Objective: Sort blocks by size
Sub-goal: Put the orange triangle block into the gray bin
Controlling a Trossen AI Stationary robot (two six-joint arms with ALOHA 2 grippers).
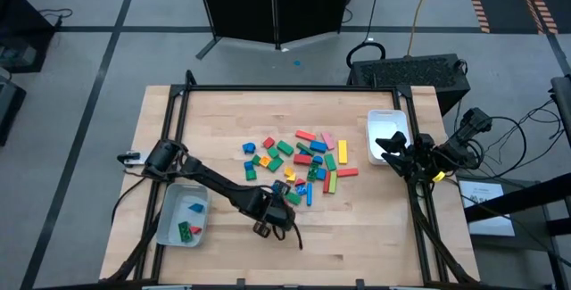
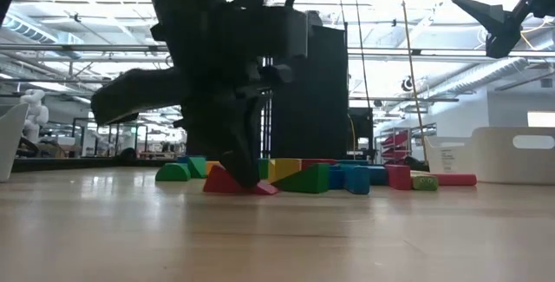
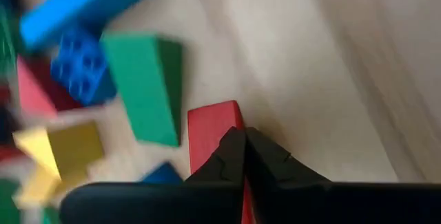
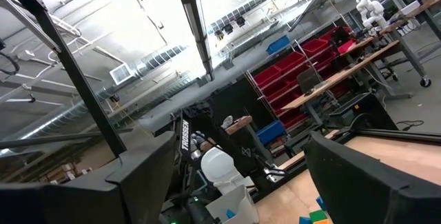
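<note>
I'm running this from afar in what looks like a robotics lab or workshop hall: a pale wooden worktop (image 1: pixel 223 120) in a black metal frame stands on grey floor marked with tape. Beyond it, I see shelving with red plastic bins (image 4: pixel 303 79), long workbenches (image 4: pixel 344 79), exposed ceiling ducts and a white humanoid robot (image 4: pixel 368 7).

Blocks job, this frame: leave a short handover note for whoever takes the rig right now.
Left gripper: shut, tips down at a red block on the pile's near edge; a grip isn't confirmed.
Right gripper: open, waiting over the right tray.
Done: a few blocks lie in the left tray.
Left: most blocks are still scattered mid-table; no blocks are visible in the right tray.
</note>
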